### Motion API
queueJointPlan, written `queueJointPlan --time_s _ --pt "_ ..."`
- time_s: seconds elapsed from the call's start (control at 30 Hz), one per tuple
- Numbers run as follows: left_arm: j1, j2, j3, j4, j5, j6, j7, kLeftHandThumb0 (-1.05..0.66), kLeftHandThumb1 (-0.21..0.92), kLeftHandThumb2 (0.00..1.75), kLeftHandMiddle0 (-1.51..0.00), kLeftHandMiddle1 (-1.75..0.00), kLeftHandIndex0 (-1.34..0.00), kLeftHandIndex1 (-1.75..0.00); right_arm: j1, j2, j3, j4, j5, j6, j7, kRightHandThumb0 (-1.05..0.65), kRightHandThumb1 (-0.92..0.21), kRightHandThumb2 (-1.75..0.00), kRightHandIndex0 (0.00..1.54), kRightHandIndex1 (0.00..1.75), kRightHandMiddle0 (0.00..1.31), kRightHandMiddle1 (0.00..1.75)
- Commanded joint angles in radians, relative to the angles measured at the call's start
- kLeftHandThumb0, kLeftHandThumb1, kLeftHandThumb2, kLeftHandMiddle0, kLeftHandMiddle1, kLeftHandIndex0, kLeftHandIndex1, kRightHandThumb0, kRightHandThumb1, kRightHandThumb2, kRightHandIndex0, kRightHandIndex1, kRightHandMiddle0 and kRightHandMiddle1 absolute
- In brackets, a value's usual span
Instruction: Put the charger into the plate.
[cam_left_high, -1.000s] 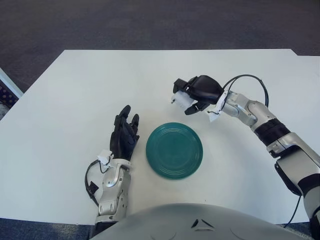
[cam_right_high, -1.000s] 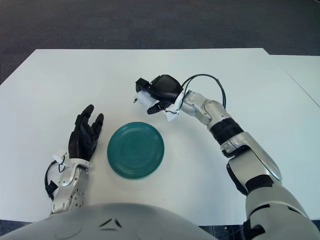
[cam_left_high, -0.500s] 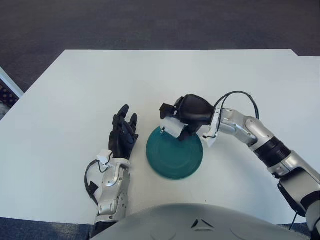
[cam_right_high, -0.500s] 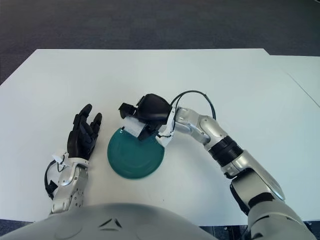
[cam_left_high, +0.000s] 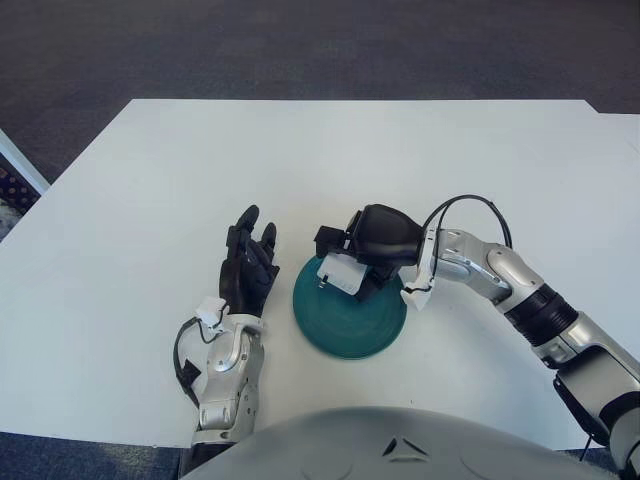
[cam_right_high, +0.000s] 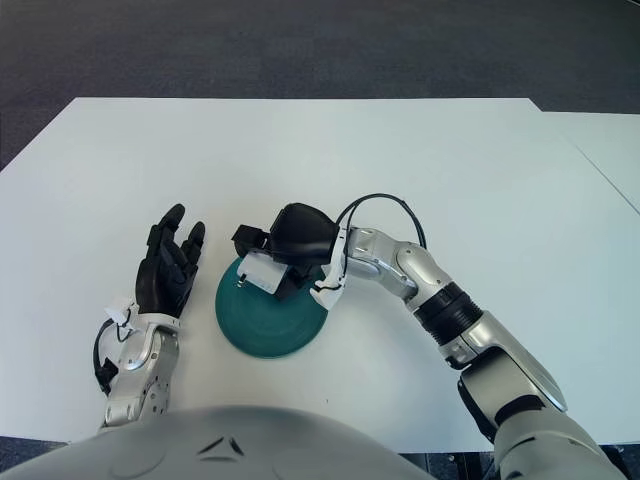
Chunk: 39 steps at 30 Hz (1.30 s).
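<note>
Looks like the placing step: the right hand (cam_left_high: 362, 252) grips the white charger (cam_left_high: 340, 272) low over the far-left part of the green plate (cam_left_high: 350, 320), so next it just lets go, while the left hand (cam_left_high: 247, 272) stays open above the tabletop (cam_left_high: 140, 200).

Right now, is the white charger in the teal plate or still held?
Still held. The right hand grips the white charger over the far rim of the round teal plate. Whether it touches the plate, cannot tell.
</note>
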Motion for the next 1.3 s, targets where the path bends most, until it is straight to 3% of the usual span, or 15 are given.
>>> queueJointPlan --time_s 0.0,0.37,0.8,0.9,0.97,1.0,1.07,1.1,1.17,1.2,1.27 --pt "0.004 -0.049 -0.013 -0.016 0.011 -0.001 0.012 -1.04 0.92 0.87 -0.42 -0.02 -0.03 -0.69 0.010 0.006 -0.009 0.005 0.012 -0.008 0.010 -0.53 -0.92 -0.70 1.19 1.75 0.90 1.75" --pt "0.007 -0.038 -0.026 -0.027 0.022 -0.006 0.012 -1.03 0.92 0.89 -0.50 -0.05 -0.04 -0.70 0.035 0.018 0.007 0.016 0.021 -0.032 0.058 -0.52 -0.92 -0.72 1.24 1.75 0.98 1.75" --pt "0.002 -0.046 -0.029 -0.026 0.009 -0.012 0.009 -1.03 0.92 0.88 -0.48 -0.03 -0.04 -0.71 0.048 0.031 0.013 0.027 0.015 0.003 0.142 -0.51 -0.92 -0.74 1.30 1.75 1.03 1.75" --pt "0.004 -0.040 -0.029 -0.031 0.021 -0.002 0.019 -1.03 0.92 0.89 -0.47 -0.03 -0.03 -0.71 0.034 0.036 0.013 0.039 0.022 -0.010 0.140 -0.56 -0.92 -0.78 1.13 1.75 0.85 1.75" --pt "0.002 -0.035 -0.026 -0.028 0.028 0.004 0.022 -1.01 0.92 0.89 -0.47 -0.03 -0.02 -0.70 0.023 0.041 0.015 0.053 0.027 -0.021 0.137 -0.70 -0.92 -0.85 0.84 1.75 0.50 1.73" --pt "-0.001 -0.032 -0.024 -0.028 0.029 0.008 0.022 -1.01 0.92 0.88 -0.47 -0.03 -0.02 -0.70 0.021 0.041 0.014 0.062 0.031 -0.034 0.130 -0.71 -0.92 -0.86 0.80 1.75 0.45 1.73" --pt "-0.005 -0.029 -0.021 -0.022 0.030 0.011 0.021 -0.99 0.92 0.88 -0.48 -0.03 -0.01 -0.70 0.017 0.044 0.013 0.078 0.031 -0.054 0.115 -0.83 -0.92 -0.93 0.47 1.75 0.25 1.62" --pt "-0.007 -0.026 -0.021 -0.021 0.032 0.017 0.021 -0.99 0.92 0.88 -0.48 -0.03 -0.01 -0.70 0.014 0.043 0.011 0.091 0.032 -0.065 0.108 -0.85 -0.92 -0.95 0.40 1.70 0.21 1.57" --pt "-0.012 -0.022 -0.018 -0.017 0.039 0.028 0.025 -0.96 0.92 0.87 -0.45 -0.01 0.00 -0.68 0.013 0.041 0.011 0.110 0.032 -0.072 0.112 -0.93 -0.92 -0.99 0.25 1.29 0.10 1.35" --pt "-0.014 -0.021 -0.017 -0.017 0.043 0.032 0.028 -0.95 0.92 0.87 -0.44 -0.01 0.00 -0.68 0.014 0.040 0.011 0.115 0.034 -0.071 0.120 -0.95 -0.92 -1.00 0.20 1.09 0.08 1.18" --pt "-0.024 -0.022 -0.008 -0.016 0.048 0.052 0.039 -0.93 0.92 0.88 -0.42 0.00 0.00 -0.68 0.017 0.038 0.014 0.114 0.058 -0.051 0.173 -1.01 -0.92 -1.03 0.12 0.47 0.03 0.68"
